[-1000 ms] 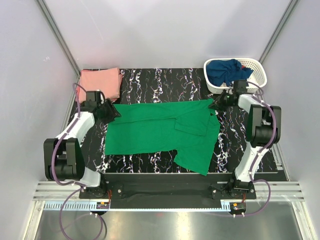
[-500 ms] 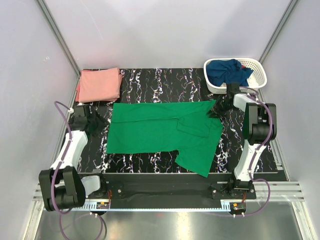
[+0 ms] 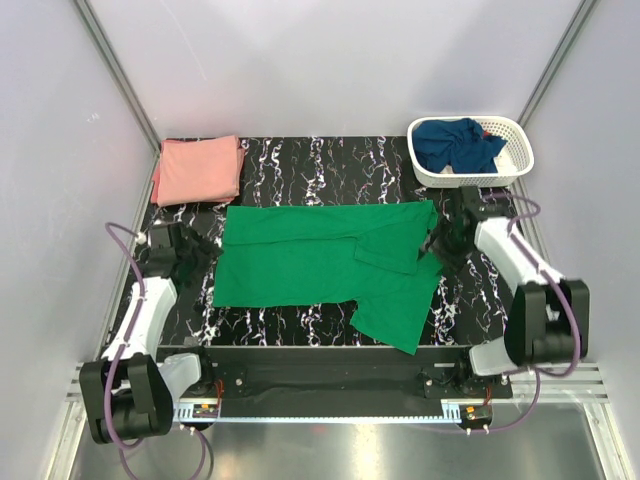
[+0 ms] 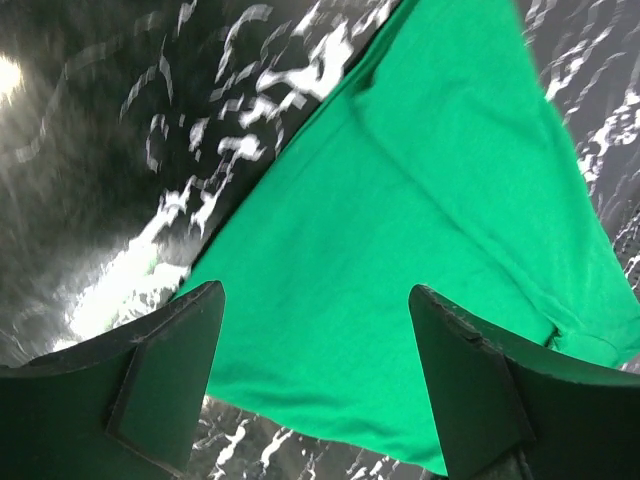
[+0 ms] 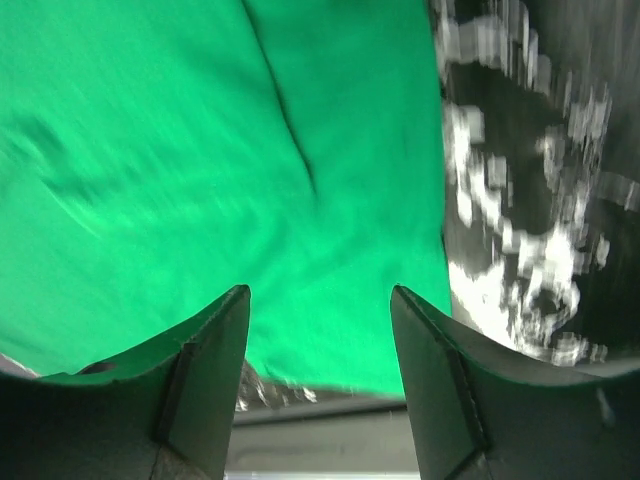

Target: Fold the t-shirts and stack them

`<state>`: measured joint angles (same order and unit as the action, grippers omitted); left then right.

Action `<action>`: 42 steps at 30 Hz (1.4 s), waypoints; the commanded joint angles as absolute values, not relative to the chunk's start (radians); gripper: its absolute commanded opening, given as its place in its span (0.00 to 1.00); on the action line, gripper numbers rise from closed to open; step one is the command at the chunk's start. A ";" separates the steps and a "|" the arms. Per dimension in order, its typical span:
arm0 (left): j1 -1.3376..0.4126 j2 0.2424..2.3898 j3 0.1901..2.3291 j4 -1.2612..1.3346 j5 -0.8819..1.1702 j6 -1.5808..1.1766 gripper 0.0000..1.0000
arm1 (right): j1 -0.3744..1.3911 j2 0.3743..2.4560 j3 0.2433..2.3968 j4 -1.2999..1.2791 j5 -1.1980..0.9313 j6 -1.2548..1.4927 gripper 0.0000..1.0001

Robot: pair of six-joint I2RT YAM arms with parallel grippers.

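Note:
A bright green t-shirt lies spread flat on the black marbled mat, one sleeve folded in near its right side. My left gripper hovers just off the shirt's left edge; in the left wrist view it stands open over green cloth, holding nothing. My right gripper is at the shirt's right edge, and in the right wrist view it is open above the fabric. A salmon pink t-shirt lies folded at the back left. A navy t-shirt is bunched in the basket.
A white lattice basket stands at the mat's back right corner. Grey walls with metal rails close in the left, right and back. The arm bases sit on a black bar along the near edge.
Both grippers opened and let go of the green shirt's far corners. The left one drew back leftward and nearer; the right one moved nearer along the right edge. The shirt now lies flat.

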<state>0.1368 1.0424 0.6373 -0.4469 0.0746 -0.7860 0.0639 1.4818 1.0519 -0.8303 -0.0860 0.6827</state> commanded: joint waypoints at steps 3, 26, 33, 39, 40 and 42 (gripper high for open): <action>0.140 1.048 0.618 -0.506 0.003 -0.922 0.80 | 0.158 1.325 0.930 -1.011 -0.045 0.903 0.66; 0.141 1.173 0.703 -0.715 -0.126 -1.038 0.77 | 0.599 1.138 0.589 -0.959 0.097 1.531 0.52; 0.140 1.173 0.707 -0.706 -0.120 -1.043 0.77 | 0.730 1.123 0.575 -0.996 0.126 1.681 0.50; 0.141 1.198 0.726 -0.712 -0.123 -1.031 0.76 | 0.813 1.098 0.549 -1.038 0.130 1.810 0.48; 0.140 1.201 0.730 -0.718 -0.126 -1.023 0.76 | 0.830 1.095 0.546 -1.055 0.133 1.833 0.47; 0.140 1.206 0.742 -0.732 -0.135 -1.019 0.76 | 0.842 1.078 0.543 -1.086 0.135 1.854 0.47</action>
<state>0.1368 1.2003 0.6941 -0.7193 -0.0956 -1.0283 0.8165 1.1072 0.5507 -1.0039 0.0784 1.7473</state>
